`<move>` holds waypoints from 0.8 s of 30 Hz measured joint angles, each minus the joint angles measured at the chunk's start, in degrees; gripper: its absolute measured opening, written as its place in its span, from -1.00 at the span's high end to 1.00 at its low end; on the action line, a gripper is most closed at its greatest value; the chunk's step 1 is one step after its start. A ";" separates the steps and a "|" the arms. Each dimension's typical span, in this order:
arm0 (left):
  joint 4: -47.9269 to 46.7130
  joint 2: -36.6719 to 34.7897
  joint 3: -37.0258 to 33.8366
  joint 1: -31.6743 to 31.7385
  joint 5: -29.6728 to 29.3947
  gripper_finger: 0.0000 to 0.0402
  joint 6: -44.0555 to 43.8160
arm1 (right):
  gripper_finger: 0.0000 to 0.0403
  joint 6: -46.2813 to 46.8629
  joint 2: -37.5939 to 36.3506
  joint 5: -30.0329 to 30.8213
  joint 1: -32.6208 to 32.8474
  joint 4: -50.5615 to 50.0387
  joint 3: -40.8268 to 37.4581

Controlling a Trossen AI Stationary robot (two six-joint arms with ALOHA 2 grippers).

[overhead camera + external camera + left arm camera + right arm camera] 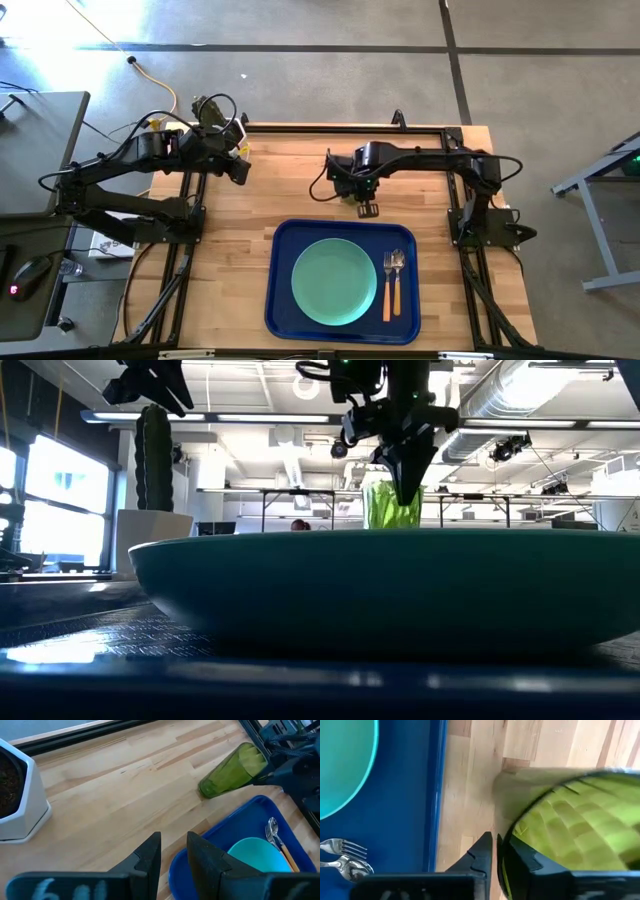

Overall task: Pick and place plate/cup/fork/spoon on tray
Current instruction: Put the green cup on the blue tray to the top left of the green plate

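The green cup (232, 770) stands on the wooden table just beyond the far edge of the blue tray (285, 300), a little right of its middle; it also shows in the low view (380, 508). My right gripper (368, 207) is shut on the cup. The mint-green plate (334, 282) lies flat in the tray. The fork (387, 290) and the spoon (398, 285) lie side by side to the plate's right. My left gripper (174, 851) hovers over the table's far left, empty, its fingers a narrow gap apart. My right gripper pinches the cup's wall at the rim (506, 836), one finger inside the cup and one outside. The fingers come from above, pointing down. The cup stays upright and its base (206, 790) appears to rest on the table.
A white hexagonal pot (22, 805) with a cactus (153, 455) stands at the table's far left, near my left gripper. Bare wood lies between the pot and the cup. The tray's far left part (295, 240) is bare.
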 joint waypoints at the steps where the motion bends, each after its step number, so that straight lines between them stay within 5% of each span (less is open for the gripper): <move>1: 0.00 0.00 0.00 0.00 0.00 0.59 0.01 | 0.79 0.00 -0.01 0.06 0.00 0.03 0.00; 14: 0.02 0.00 0.00 0.00 -0.19 0.58 4.05 | 0.59 2.26 -0.52 1.35 0.00 0.39 0.19; 24: 0.03 0.00 0.00 0.01 -1.11 0.42 10.50 | 0.58 7.80 -0.57 2.98 0.00 -2.10 8.11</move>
